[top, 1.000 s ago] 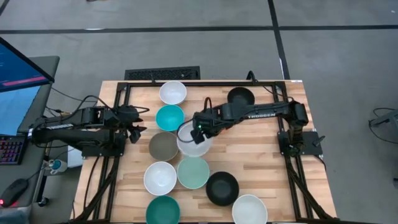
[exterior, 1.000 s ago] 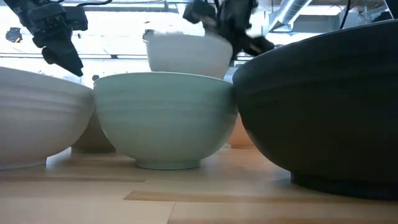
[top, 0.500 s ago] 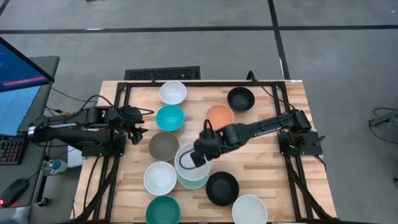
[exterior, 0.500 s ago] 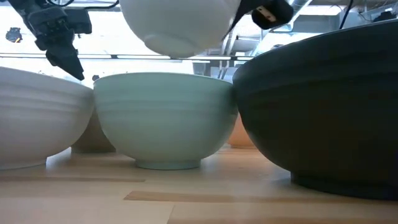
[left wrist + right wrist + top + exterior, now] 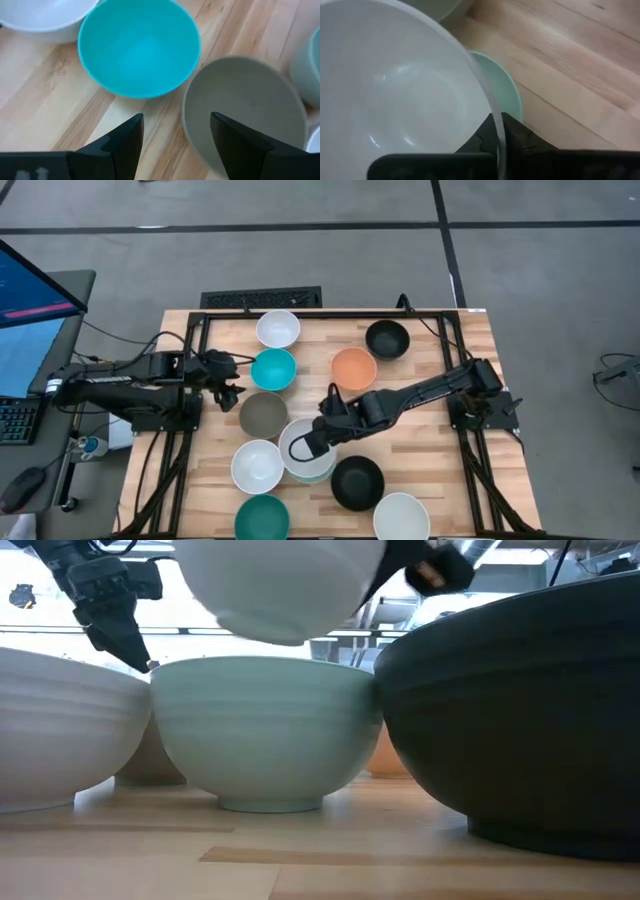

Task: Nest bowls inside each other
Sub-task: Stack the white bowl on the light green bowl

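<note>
Moved sideways since the earlier frame, right gripper pinches the white bowl rim above the mint bowl, needing centred release; left gripper waits open.

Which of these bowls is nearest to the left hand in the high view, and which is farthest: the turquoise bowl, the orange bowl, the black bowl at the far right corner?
Measured from the left hand, at the table's left side:
1. Turquoise bowl, just beside the hand.
2. Orange bowl, past the table's middle, toward the right.
3. Black bowl, at the far right corner.
</note>
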Tool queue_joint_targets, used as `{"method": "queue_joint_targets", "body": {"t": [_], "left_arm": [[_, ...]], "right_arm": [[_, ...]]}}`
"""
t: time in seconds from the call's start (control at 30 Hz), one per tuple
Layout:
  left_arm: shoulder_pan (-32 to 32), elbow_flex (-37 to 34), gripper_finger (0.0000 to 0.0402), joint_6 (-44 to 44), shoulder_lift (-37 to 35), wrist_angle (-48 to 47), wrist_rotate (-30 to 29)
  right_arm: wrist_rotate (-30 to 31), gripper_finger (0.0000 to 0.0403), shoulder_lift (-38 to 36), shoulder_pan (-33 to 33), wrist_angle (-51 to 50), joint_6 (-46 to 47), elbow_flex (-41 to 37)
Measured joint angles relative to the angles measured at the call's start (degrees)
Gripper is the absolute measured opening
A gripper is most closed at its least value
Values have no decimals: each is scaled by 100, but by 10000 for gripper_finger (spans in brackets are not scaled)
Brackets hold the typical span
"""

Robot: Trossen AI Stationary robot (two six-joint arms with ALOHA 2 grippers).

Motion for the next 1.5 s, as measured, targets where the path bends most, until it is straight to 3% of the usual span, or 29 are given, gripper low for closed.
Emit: {"method": "queue_joint_targets", "body": {"t": [0.13, 0.33, 0.57, 0.87, 1.5], "left_arm": [[-207, 0, 222, -15, -98, 362, 4], [-457, 4, 222, -56, -144, 644, -112], [-624, 4, 222, -34, -136, 631, -302], [-635, 4, 222, 110, -140, 558, -353], [-635, 2, 222, 137, -142, 391, -353]], "right_arm": [[-13, 35, -1, 5, 525, 114, -288], [45, 10, -1, 56, 657, 451, -550], [14, 29, 0, 79, 762, 723, -813], [-40, 21, 0, 96, 1084, 799, -889], [-331, 111, 201, 196, 1086, 901, -885]]}}
